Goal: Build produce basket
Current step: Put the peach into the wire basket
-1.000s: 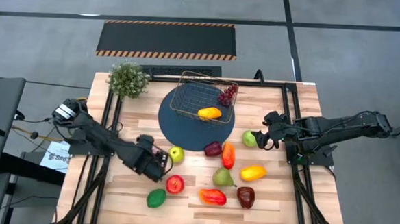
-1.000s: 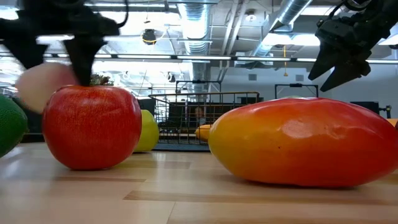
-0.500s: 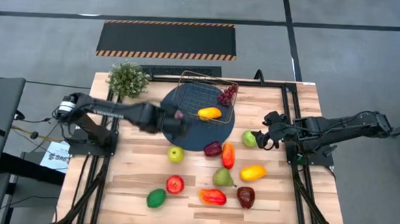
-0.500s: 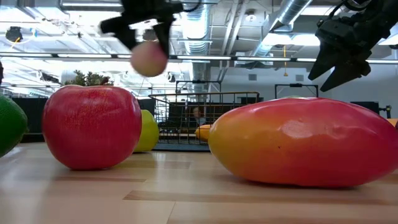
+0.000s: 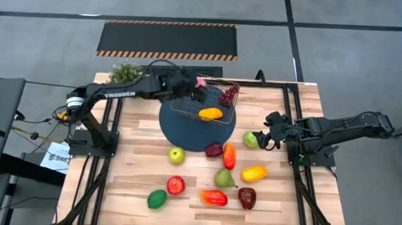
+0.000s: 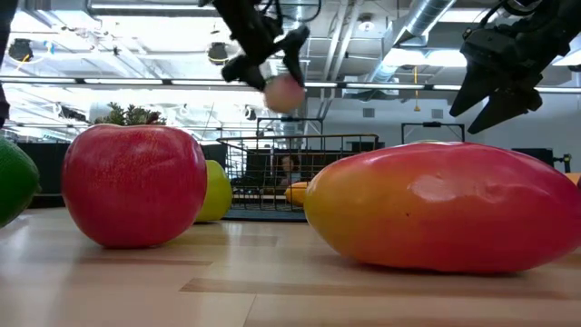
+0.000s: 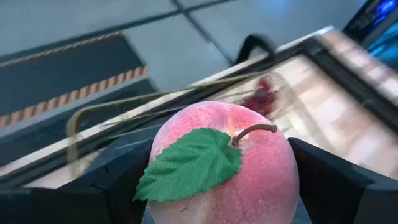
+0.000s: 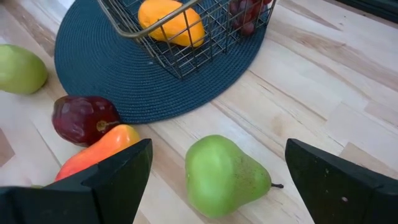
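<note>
Basket (image 5: 205, 99) holds 2 fruits; 11 outside.

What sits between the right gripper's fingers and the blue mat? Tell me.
A green pear lies on the bare wood between the open right gripper and the blue mat, seen in the right wrist view.
</note>
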### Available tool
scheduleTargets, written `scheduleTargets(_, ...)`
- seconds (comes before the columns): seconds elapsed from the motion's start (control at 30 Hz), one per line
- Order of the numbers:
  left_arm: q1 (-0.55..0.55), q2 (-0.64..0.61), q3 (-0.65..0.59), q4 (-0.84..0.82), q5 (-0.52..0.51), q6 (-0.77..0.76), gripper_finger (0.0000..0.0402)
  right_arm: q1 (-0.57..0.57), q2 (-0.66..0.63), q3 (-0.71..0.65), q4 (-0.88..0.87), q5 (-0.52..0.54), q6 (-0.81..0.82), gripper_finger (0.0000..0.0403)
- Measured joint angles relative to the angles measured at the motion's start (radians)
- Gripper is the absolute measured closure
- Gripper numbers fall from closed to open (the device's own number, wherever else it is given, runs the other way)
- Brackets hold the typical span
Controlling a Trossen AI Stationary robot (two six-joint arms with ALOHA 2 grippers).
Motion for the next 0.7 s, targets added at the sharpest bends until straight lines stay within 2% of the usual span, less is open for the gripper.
scheduleTargets(0.07, 0.024, 0.029, 0.005, 0.082, 0.029, 0.023, 0.0090, 0.000, 0.001, 0.000, -0.003, 0.000, 0.000, 0.0017)
scheduleTargets(0.27, 0.070, 0.133, 0.001, 0.140, 0.074, 0.024, 0.0090, 0.000, 0.014, 0.000, 0.003, -0.001, 0.008, 0.0017)
scheduleTargets(0.43, 0.083, 0.220, 0.003, 0.237, 0.062, 0.025, 0.0090, -0.001, 0.033, 0.000, 0.001, -0.001, 0.008, 0.0017)
scheduleTargets(0.7, 0.095, 0.322, 0.002, 0.287, 0.087, -0.005, 0.0090, -0.001, 0.065, 0.000, 0.002, -0.001, 0.000, 0.0017)
